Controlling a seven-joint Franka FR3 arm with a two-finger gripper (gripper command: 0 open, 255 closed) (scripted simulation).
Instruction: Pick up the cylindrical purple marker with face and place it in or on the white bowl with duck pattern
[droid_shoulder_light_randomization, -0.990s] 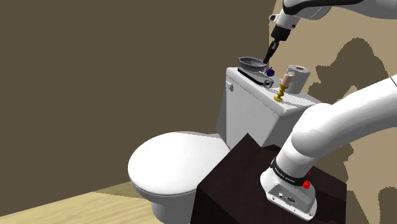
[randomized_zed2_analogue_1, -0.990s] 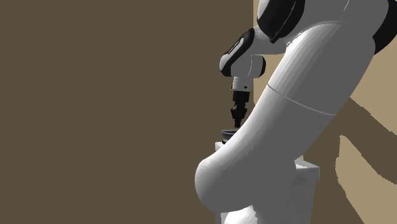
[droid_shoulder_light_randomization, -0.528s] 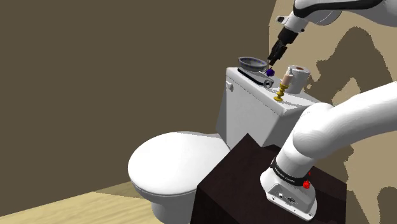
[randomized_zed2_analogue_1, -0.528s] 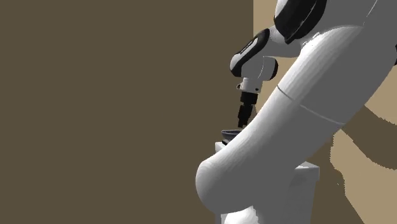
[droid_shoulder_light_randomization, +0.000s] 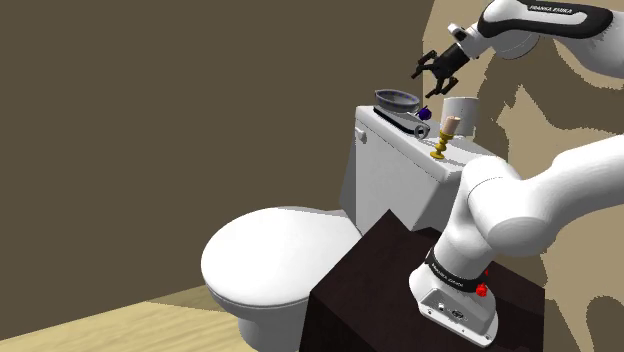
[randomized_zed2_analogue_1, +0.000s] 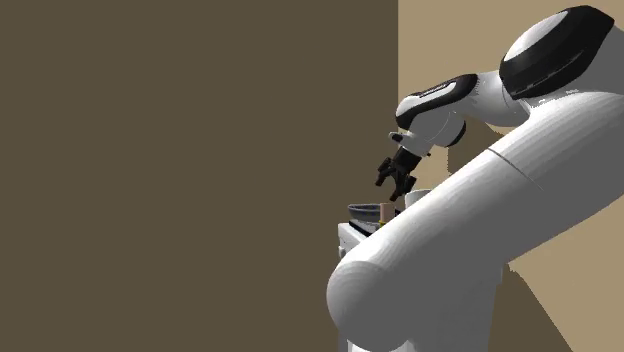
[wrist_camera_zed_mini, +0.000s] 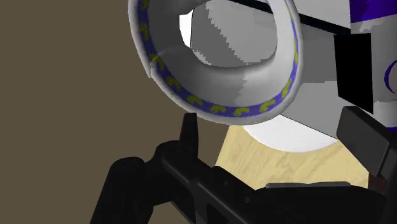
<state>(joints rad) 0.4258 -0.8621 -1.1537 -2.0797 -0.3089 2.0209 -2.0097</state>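
The brown wall (droid_shoulder_light_randomization: 180, 110) took up most of the shoulder view's left and centre. The white arm (droid_shoulder_light_randomization: 540, 190) rose from the lower right of that view and bent back across the upper right corner. A white toilet (droid_shoulder_light_randomization: 268, 258) sat at lower centre, its lid down, on a pale wooden floor (droid_shoulder_light_randomization: 90, 330). The dark stand (droid_shoulder_light_randomization: 370, 300) stood at lower right, in front of the tank (droid_shoulder_light_randomization: 400, 165).

On the tank's lid, at upper centre-right, rested the bowl (droid_shoulder_light_randomization: 396, 100). It was grey there, while the wrist view showed it as pale, with a blue band of yellow-green figures round its rim. To the right of it stood a white roll (droid_shoulder_light_randomization: 464, 112), and a gold stemmed piece (droid_shoulder_light_randomization: 442, 142) stood just in front of the roll.

The gripper (droid_shoulder_light_randomization: 428, 80) hung above the tank, over the gap between bowl and roll, with its fingers spread apart and nothing between them.

The small purple marker (droid_shoulder_light_randomization: 424, 113) lay on the tank lid just to the right of the bowl, between it and the roll. It was below the gripper and apart from it. Whether it touched the bowl could not be told.
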